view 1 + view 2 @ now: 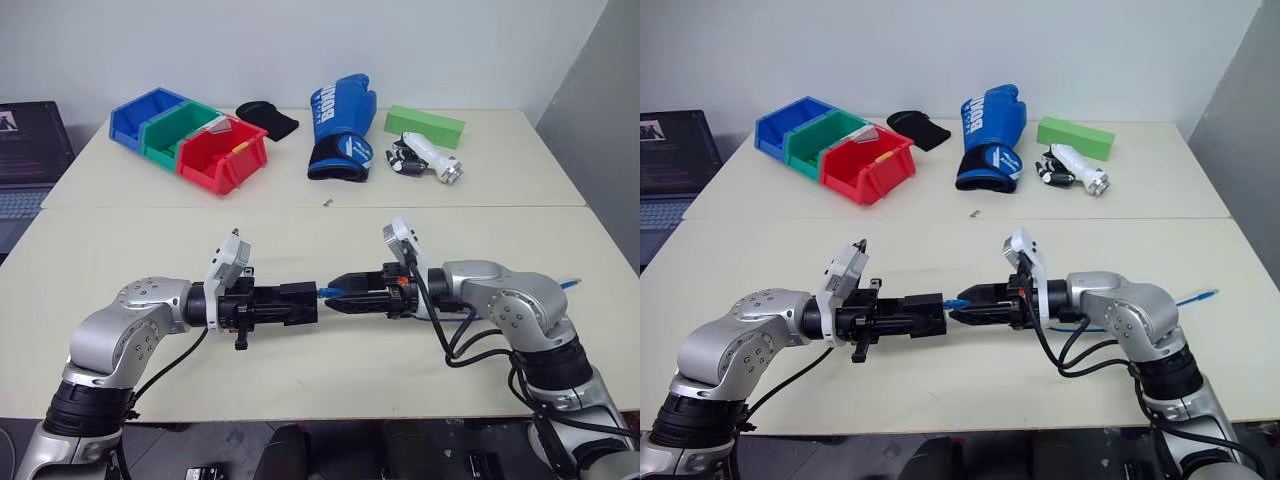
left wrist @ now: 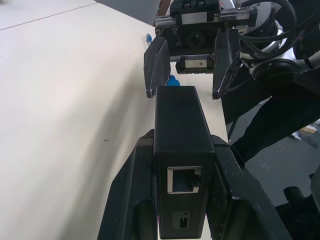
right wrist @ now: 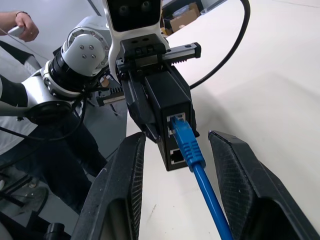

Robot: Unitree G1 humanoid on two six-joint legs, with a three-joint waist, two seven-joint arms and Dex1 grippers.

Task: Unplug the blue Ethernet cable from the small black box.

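Table: pale cream top. You have both arms meeting over its near half, with bins, a boxing glove, a green block and a robotic hand along the far side.
Cable: thin, bright blue cord. Its translucent blue plug sits in the upper port on the box's end face. From there you see it run between the right gripper's fingers without touching either, and its other end shows past the right arm at the table's right edge.
Box: small matte black block, long and squared. You can see one open metal-lined port and a small slot on the end facing the left wrist, and two ports on the opposite end, the lower one free.
Left gripper: clamped on the box from both sides, holding it level above the table.
Right gripper: fingers apart, one on each side of the plug, tips just short of the box.
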